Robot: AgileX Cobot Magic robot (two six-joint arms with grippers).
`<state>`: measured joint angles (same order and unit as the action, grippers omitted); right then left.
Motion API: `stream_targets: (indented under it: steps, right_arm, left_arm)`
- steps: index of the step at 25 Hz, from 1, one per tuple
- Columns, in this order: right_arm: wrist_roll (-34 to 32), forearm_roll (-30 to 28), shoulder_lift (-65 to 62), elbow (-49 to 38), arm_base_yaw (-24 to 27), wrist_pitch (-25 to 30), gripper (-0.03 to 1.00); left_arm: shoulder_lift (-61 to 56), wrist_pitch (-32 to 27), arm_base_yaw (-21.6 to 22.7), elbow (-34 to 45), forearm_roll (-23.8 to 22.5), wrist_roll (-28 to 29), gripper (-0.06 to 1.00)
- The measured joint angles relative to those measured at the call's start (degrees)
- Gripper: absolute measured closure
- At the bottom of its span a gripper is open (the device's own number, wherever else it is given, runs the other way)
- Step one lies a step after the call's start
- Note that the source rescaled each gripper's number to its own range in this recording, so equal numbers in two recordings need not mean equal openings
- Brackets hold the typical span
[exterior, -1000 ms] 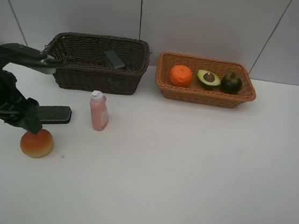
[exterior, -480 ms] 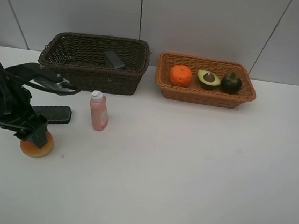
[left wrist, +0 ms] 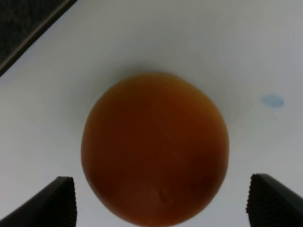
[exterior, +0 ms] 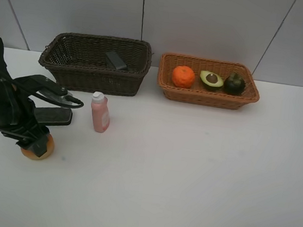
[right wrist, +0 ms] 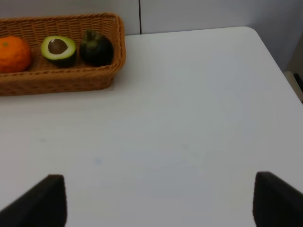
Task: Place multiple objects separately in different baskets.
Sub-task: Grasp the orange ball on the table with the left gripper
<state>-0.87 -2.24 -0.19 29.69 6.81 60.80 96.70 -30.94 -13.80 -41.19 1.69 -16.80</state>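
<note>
The peach-coloured fruit (left wrist: 155,146) sits at the worktop's (exterior: 189,167) front left, with the left jaws apart on either side of it; contact with its skin is hard to judge. The right jaws stand apart above the worktop.

Robot test bench in a lab-like room is indicated. Plain white table (exterior: 188,178) is seen beneath the left gripper (exterior: 37,144); grey panelled wall (exterior: 206,21) well beyond it, dark basket (exterior: 92,79) and tan basket (exterior: 208,98) staged between.
</note>
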Motion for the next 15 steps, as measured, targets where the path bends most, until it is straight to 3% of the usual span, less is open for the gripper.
stream_targets:
  steps: [12, 13, 15]
  right_arm:
    - [0.0, 0.0, 0.0, 0.0, 0.0, 0.0, -0.02]
    - [0.0, 0.0, 0.0, 0.0, 0.0, 0.0, -0.02]
    - [0.0, 0.0, 0.0, 0.0, 0.0, 0.0, -0.02]
  left_arm:
    - [2.8, 2.7, 0.0, 0.0, -0.1, 0.0, 0.1]
    - [2.8, 2.7, 0.0, 0.0, -0.1, 0.0, 0.13]
    - [2.8, 2.7, 0.0, 0.0, -0.1, 0.0, 0.29]
